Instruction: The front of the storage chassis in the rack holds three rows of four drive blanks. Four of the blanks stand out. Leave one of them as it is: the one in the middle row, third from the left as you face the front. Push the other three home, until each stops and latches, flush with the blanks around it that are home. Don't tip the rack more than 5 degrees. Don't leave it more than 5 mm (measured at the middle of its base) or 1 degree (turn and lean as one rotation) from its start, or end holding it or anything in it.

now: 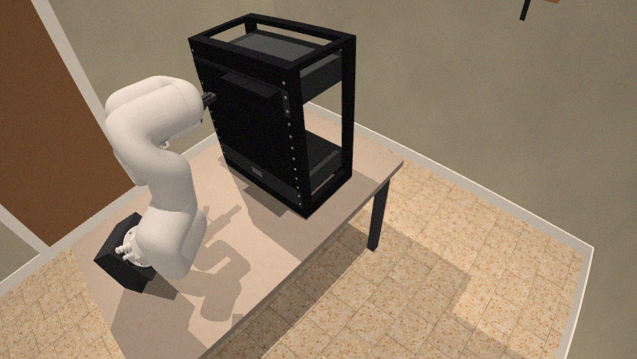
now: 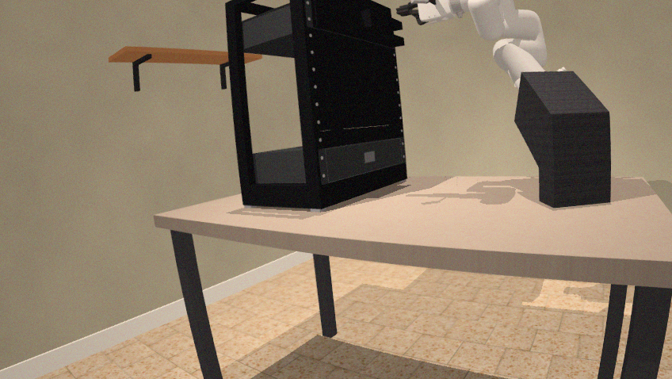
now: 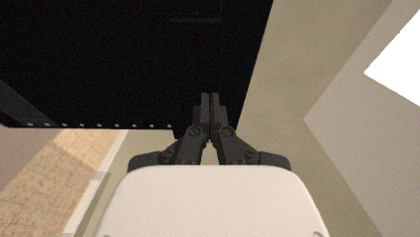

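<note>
The black rack (image 1: pixel 306 182) (image 2: pixel 237 117) (image 3: pixel 100 65) stands upright on the table, with the storage chassis high in its front. Dark blanks (image 1: pixel 256 84) stand out there as blocks with their tops showing. In the exterior view, an upper blank (image 2: pixel 397 24) and a lower blank (image 2: pixel 399 41) jut past the chassis's far edge. Rows and columns are hard to tell, black on black. My gripper (image 1: pixel 214 96) (image 2: pixel 399 10) (image 3: pixel 209 104) is shut and empty, its tips close in front of the chassis's left part, near the upper blank's height. Contact cannot be told.
The rack stands on the pale table (image 1: pixel 272 254) (image 2: pixel 447 230). The arm's black pedestal (image 1: pixel 120 254) (image 2: pixel 574 155) is at the table's other end. A grey unit (image 1: pixel 263 173) (image 2: pixel 353 162) fills the rack's bottom front. A wooden shelf (image 2: pixel 178 54) is on the wall behind.
</note>
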`<act>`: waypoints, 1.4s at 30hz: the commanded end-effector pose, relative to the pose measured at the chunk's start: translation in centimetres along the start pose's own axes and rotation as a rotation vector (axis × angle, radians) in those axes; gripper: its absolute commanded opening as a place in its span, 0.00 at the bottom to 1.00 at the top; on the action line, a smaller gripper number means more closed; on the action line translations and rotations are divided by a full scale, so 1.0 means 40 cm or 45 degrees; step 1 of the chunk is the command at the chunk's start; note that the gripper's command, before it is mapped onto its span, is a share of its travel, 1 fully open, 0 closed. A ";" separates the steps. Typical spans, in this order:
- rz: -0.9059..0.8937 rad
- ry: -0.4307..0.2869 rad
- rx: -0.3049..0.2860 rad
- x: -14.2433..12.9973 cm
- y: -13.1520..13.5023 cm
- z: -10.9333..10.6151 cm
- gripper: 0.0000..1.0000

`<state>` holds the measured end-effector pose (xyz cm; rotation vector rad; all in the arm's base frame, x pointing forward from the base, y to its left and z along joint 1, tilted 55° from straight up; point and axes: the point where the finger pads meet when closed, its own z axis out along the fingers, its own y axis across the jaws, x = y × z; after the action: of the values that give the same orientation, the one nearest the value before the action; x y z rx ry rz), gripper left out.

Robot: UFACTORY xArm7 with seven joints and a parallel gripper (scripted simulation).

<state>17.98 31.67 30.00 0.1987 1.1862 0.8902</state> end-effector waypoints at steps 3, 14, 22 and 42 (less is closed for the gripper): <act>0.002 0.002 0.000 0.008 0.005 0.014 0.00; 0.002 0.002 0.000 0.008 0.005 0.121 0.00; 0.002 0.002 0.000 0.008 0.005 0.142 0.00; 0.002 0.002 0.000 0.008 0.007 0.167 0.00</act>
<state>23.49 33.89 32.48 0.1984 1.1876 0.8880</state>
